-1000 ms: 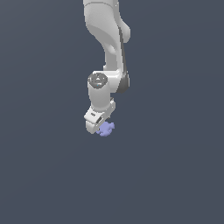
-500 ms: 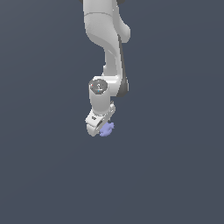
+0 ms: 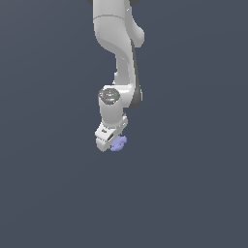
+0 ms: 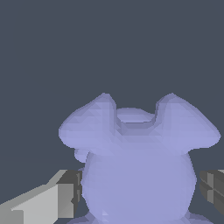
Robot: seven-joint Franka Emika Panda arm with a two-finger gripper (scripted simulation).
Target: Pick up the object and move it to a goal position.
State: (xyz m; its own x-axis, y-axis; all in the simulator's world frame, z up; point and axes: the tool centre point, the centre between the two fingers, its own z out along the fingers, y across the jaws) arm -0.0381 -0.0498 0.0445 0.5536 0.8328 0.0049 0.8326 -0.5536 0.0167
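Note:
The object [image 3: 118,143] is a small periwinkle-blue lumpy piece with rounded knobs. In the exterior view it sits at the tip of my white gripper [image 3: 115,143], just to the exterior view's right of the hand. In the wrist view the object [image 4: 138,162] fills most of the space between the two fingers. One finger [image 4: 65,199] is beside one flank and the other finger [image 4: 214,188] stands clear of the opposite flank. The jaws stand open around its body. Its two upper lobes stick out beyond the fingers.
The white arm [image 3: 118,43] comes down from the top of the exterior view to the wrist [image 3: 110,96]. A plain dark grey-blue floor [image 3: 193,193] lies all around.
The wrist has sunk slightly toward the object. The object has stayed in about the same spot at the gripper's tip.

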